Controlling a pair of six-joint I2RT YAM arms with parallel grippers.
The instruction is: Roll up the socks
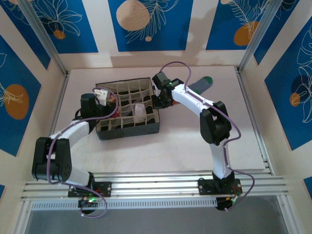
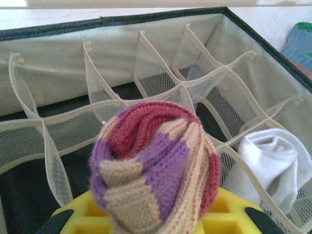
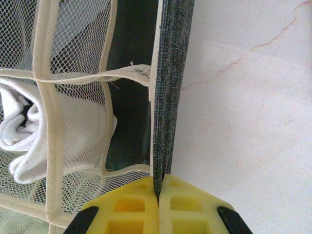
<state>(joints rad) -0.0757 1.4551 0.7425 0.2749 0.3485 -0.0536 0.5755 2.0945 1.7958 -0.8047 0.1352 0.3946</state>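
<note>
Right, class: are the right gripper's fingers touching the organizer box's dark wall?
Touching. The right wrist view shows the yellow fingers pinched shut on the dark wall, with no gap between them.

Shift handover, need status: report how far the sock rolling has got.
Done: white sock rolled, sitting in an organizer compartment. In hand: left gripper holds the rolled peach-and-maroon sock above the organizer, while right gripper pinches its wall. Left: grey-blue sock lies unrolled on the table.

blue leaf-print panels on cream walls surround a pale marbled table with aluminium rails.
</note>
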